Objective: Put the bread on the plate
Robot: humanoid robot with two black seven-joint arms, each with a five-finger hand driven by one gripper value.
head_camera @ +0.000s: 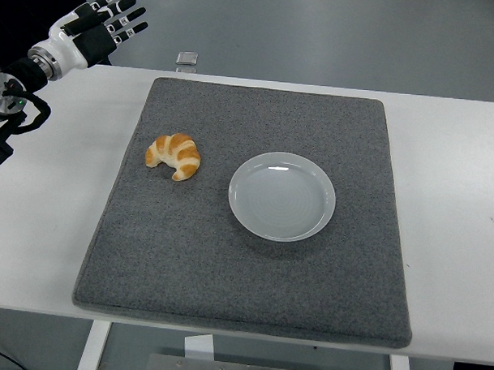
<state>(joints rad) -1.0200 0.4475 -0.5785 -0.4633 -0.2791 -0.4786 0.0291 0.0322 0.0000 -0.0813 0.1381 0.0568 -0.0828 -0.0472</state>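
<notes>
Our left hand (102, 22) is raised at the far left corner of the desk (449, 208), its fingers (127, 14) spread apart and holding nothing; our right arm is out of view. From where it hovers, beyond the desk's far edge, the hand is well apart from everything we need to handle.

The bread (174, 156), a croissant, lies on the left part of the grey mat (252, 266), curved side toward the plate (281, 195), and the two are near each other but not touching. The plate sits empty around the mat's centre. We judge the task not yet begun: the hand must first come down and inward to the croissant.

The mat gives a soft, flat surface with plenty of bare room around both things, so we see a clear path from hand to bread and a short, unobstructed carry rightward to the plate. A small clear object (186, 59) rests at the far edge, outside that route.
</notes>
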